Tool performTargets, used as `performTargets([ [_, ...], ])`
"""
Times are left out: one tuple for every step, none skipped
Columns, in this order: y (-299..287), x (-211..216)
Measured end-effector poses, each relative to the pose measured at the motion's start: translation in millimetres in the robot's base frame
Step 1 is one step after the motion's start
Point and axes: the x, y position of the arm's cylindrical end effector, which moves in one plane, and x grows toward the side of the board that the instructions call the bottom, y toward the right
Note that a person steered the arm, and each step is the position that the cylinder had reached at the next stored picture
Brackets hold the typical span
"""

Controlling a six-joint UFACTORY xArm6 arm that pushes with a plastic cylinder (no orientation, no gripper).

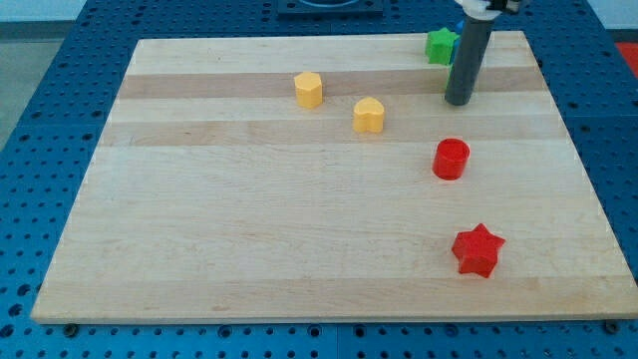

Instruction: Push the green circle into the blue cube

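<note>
A green block sits near the top right edge of the wooden board; it is shaped like a star. A small sliver of blue shows just right of the green block against the rod's left side; it may be the blue cube, mostly hidden. My tip rests on the board just below and to the right of the green block.
A yellow hexagon and a yellow heart lie left of the tip. A red cylinder lies just below the tip. A red star lies near the bottom right. The board's top edge is close behind the green block.
</note>
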Motion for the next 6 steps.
performTargets([
  [0,-14],
  [0,-25],
  [0,-32],
  [0,-35],
  [0,-33],
  [0,-10],
])
